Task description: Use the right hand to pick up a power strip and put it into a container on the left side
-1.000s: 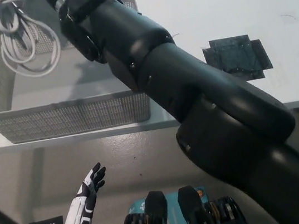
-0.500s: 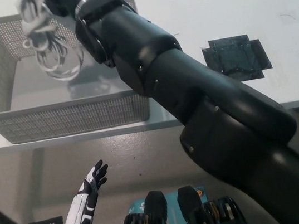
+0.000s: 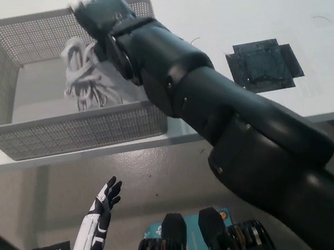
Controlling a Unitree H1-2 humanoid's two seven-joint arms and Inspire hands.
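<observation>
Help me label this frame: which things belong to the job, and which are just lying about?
Job: right hand; white power strip cord, blurred, in the container; grey mesh container.
Lying about: black taped patch on the table; left hand, resting below the table edge.

Motion blur is smearing the right hand (image 3: pixel 98 9) above the basket (image 3: pixel 6 139), hiding its fingers; its arm is covering the basket's right end.

Black right arm stretched far forward, right hand (image 3: pixel 99 9) blurred at the top, grip unclear. White left hand (image 3: pixel 105 203) low, fingers spread.
</observation>
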